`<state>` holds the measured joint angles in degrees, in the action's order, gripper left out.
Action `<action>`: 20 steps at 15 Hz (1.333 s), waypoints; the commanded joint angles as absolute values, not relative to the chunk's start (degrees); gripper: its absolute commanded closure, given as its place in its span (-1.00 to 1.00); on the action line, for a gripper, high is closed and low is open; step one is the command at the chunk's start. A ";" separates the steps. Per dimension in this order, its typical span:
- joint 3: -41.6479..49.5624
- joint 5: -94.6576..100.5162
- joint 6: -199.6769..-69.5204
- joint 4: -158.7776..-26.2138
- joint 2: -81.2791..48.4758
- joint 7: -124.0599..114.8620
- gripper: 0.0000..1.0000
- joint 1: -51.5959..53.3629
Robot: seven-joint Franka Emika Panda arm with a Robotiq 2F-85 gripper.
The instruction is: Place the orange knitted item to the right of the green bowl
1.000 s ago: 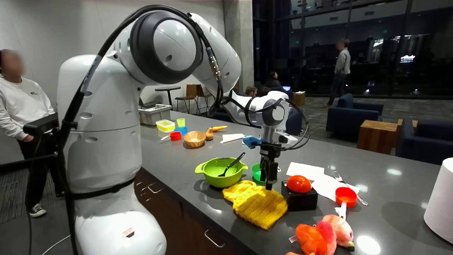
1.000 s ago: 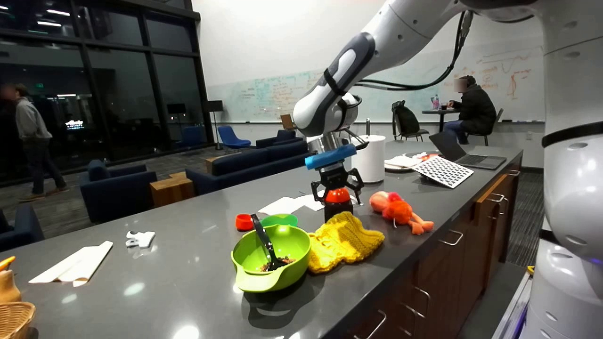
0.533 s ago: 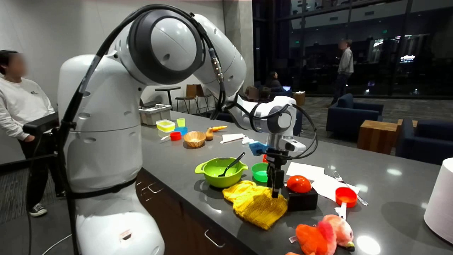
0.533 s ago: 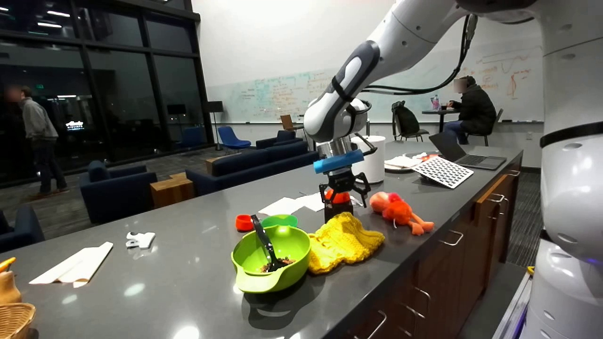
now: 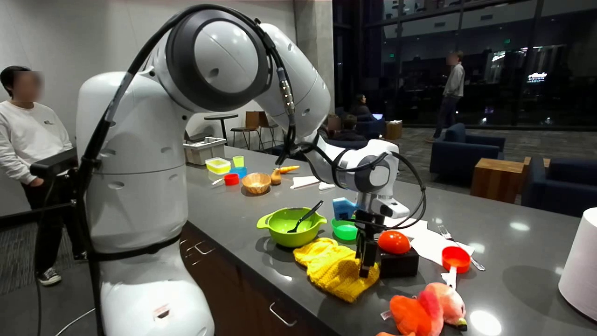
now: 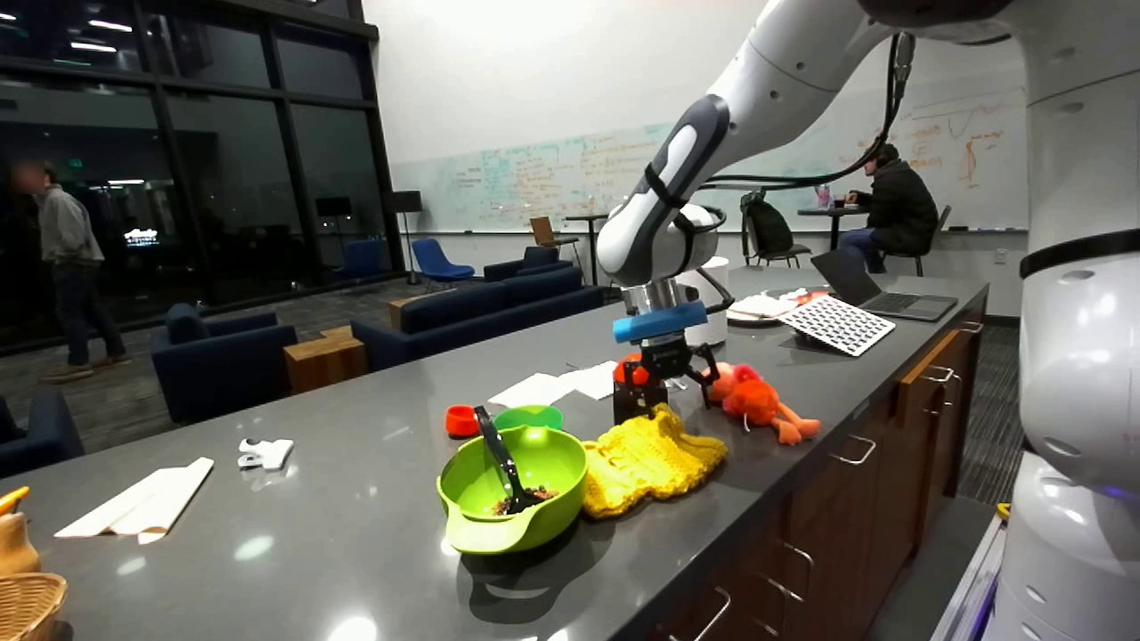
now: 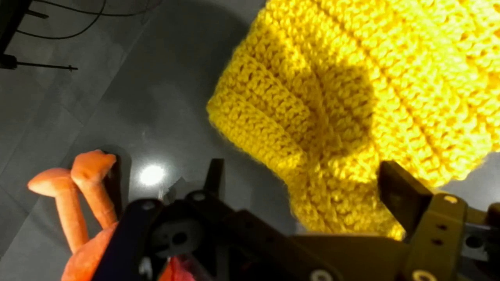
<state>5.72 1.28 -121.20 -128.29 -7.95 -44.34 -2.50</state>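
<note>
While agape, pincer (image 7: 300, 166) over knit (image 6: 656, 465)

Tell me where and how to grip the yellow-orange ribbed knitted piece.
Likely best: pinch the yellow-orange ribbed knitted piece by its puckered end nearest the red-domed black box, coming from above. It lies slack, but bunches into a raised fold there, and that end shows between the jaws of the open black gripper.

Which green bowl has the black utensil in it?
The larger, lime-green bowl, with a black utensil leaning in it. None shows in the smaller, darker green bowl.
</note>
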 commanded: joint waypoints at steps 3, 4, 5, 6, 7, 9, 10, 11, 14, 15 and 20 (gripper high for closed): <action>5.84 -4.97 -127.42 -132.79 -6.88 -42.47 -1.00 -3.43; 5.77 -6.30 -128.74 -133.38 -6.99 -41.97 -1.00 -3.47; 5.67 -7.66 -130.60 -133.95 -7.46 -41.06 -1.00 -3.50; 5.62 -8.68 -131.95 -134.34 -7.88 -40.18 -1.00 -3.51; 5.59 -9.47 -133.01 -134.76 -8.15 -39.41 -1.00 -3.49; 5.71 -10.03 -134.66 -135.34 -8.63 -38.08 -1.00 -3.43; 5.84 -9.59 -135.02 -135.53 -8.67 -37.88 -1.00 -3.34; 5.95 -9.25 -135.33 -135.62 -8.70 -37.60 -1.00 -3.31; 5.96 -9.35 -136.39 -135.54 -9.21 -36.17 -1.00 -3.37; 5.99 -9.16 -136.53 -135.49 -9.41 -35.77 -1.00 -3.36; 6.09 -9.49 -137.68 -135.39 -9.90 -32.03 -0.41 -3.57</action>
